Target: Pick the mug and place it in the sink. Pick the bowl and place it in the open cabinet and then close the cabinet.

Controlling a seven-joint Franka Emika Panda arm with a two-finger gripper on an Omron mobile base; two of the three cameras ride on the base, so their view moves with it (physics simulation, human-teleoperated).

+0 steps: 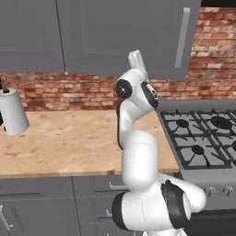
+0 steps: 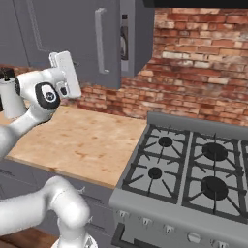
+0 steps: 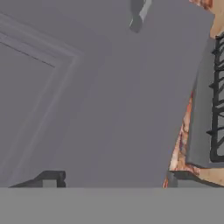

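Closing cabinet door (image 3: 109, 96), panel right ahead of pincer (image 3: 116, 179), jaws wide apart, nothing held. Push flat w/ fingertips (image 3: 52, 178), left of handle (image 3: 140, 15), steady till flush.

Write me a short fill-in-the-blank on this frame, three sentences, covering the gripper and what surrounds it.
1. In the hand view, the gripper faces a flat grey cabinet door with its jaws ____.
2. The wall behind the wooden counter is made of ____.
3. To the right of the counter stands a gas ____ with black grates.

Missing words: open; brick; stove
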